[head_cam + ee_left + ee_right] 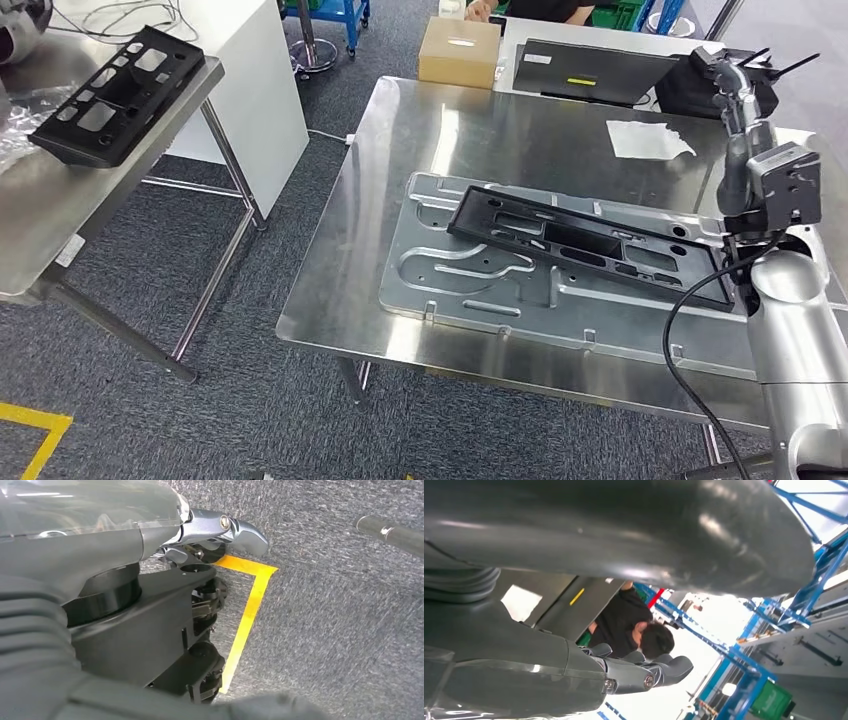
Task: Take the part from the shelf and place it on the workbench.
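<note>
A long black frame part (590, 245) lies flat on a grey metal fixture plate (450, 285) on the steel workbench (500, 130). My right hand (738, 95) is raised above the bench's right side, well above the part's right end and apart from it. Its fingers (649, 672) stretch out with nothing in them. A second black frame part (115, 90) lies on the steel shelf (60, 200) at the far left. My left hand (220, 527) hangs over the carpet, its fingers out and holding nothing.
A cardboard box (459, 50), a black panel (590, 70) and a white sheet (648, 138) lie at the bench's back. A person (629, 625) sits beyond it near blue racks (774, 615). A white cabinet (260, 90) stands between shelf and bench. Yellow tape (247, 615) marks the floor.
</note>
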You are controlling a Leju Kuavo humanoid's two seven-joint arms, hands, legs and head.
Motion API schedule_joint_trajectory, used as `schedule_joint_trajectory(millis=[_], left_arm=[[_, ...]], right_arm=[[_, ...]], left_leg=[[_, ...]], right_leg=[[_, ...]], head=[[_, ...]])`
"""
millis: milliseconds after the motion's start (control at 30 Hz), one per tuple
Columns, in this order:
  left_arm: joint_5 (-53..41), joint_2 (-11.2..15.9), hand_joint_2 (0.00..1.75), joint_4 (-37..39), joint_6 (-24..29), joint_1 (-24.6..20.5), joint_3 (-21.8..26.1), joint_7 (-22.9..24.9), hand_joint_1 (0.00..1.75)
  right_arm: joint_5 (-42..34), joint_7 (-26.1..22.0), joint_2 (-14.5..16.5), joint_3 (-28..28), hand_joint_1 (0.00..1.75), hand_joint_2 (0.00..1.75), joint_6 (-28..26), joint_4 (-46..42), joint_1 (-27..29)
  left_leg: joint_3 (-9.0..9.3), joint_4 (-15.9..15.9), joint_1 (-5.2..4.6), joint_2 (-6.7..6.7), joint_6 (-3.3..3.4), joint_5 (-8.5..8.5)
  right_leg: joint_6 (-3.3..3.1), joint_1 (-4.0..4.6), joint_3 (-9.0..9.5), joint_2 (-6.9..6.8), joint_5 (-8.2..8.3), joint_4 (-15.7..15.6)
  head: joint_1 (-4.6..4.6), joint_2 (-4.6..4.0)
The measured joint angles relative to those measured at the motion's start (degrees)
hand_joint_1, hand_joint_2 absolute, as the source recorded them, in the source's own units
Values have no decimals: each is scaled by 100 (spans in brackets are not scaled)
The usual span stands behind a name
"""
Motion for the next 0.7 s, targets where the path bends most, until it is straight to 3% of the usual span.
schedule_joint_trajectory(millis=[33, 100, 133, 167, 200, 233, 267, 333, 367, 467, 533, 633, 667, 700], left_arm=[[-32, -3, 0, -1, -17, -20, -3, 20, 0], [-92, -15, 0, -1, -48, -49, -12, 76, 0], [-112, -21, 0, -1, -57, -55, -16, 118, 0], [-124, -26, 0, -1, -59, -63, -19, 163, 0], [-127, -29, 0, -1, -54, -77, -19, 206, 0], [-131, -32, 0, -1, -46, -100, -19, 243, 0], [-140, -38, 0, -1, -37, -133, -19, 276, 0], [-159, -56, 0, -1, -15, -202, -19, 318, 0], [-167, -67, 0, -1, -3, -224, -19, 334, 0], [-182, -87, 0, -1, 32, -237, -19, 365, 0], [-188, -87, 0, -1, 50, -242, -19, 377, 0], [-191, -85, 0, -1, 56, -249, -19, 392, 0], [-192, -85, 0, -1, 51, -248, -19, 396, 0], [-194, -85, 0, -1, 46, -248, -19, 397, 0]], right_arm=[[-32, 10, -45, -75, 0, 0, 1, -44, 80], [-87, 32, -123, -268, 0, 0, 27, -156, 300], [-97, 38, -147, -355, 0, 0, 58, -192, 380], [-84, 44, -164, -424, 0, 0, 99, -185, 395], [-52, 43, -173, -458, 0, 0, 141, -128, 334], [-6, 35, -179, -469, 0, 0, 171, -30, 210], [50, 15, -185, -468, 0, 0, 189, 110, 43], [153, -42, -190, -443, 0, 0, 174, 398, -282], [201, -70, -190, -424, 0, 0, 150, 526, -404], [288, -111, -181, -347, 0, 0, 84, 803, -630], [298, -121, -175, -316, 0, 0, 64, 921, -717], [289, -116, -173, -299, 0, 0, 53, 1027, -764], [283, -111, -173, -294, 0, 0, 54, 1055, -762], [277, -106, -174, -291, 0, 0, 55, 1078, -752]], left_leg=[[-4, -40, 10, 3, 22, 36], [-39, -60, 8, 1, 44, 72], [-61, -49, 3, -1, 47, 77], [-86, -30, -5, 2, 46, 79], [-112, -5, -12, 12, 44, 80], [-139, 24, -19, 23, 38, 79], [-168, 60, -24, 35, 28, 75], [-234, 126, -39, 40, -13, 78], [-264, 150, -44, 33, -43, 89], [-332, 182, -41, 1, -147, 126], [-450, 419, -24, -7, -234, -99], [-818, 1442, 60, -2, -359, -750], [-880, 1698, 86, -1, -385, -844], [-846, 1756, 106, 0, -403, -827]], right_leg=[[5, -1, -87, -9, -141, 186], [1, 0, -424, -21, -547, 913], [0, 0, -597, -22, -690, 1281], [-2, -2, -719, -23, -728, 1522], [-7, -3, -747, -25, -646, 1554], [-17, -3, -668, -27, -469, 1370], [-32, -3, -506, -29, -250, 1027], [-71, 21, -178, -29, 14, 362], [-89, 37, -99, -28, 50, 176], [-163, 43, -123, -47, 88, 72], [-242, 8, -172, -80, 160, 37], [-296, -5, -308, -105, 266, 38], [-292, -6, -363, -108, 300, 47], [-284, -8, -416, -109, 334, 59]], head=[[1, 0], [2, 0], [2, 0], [2, 0], [2, 0], [2, 0], [2, 0], [2, 0], [2, 0], [2, 0], [2, 0], [2, 0], [2, 0], [2, 0]])
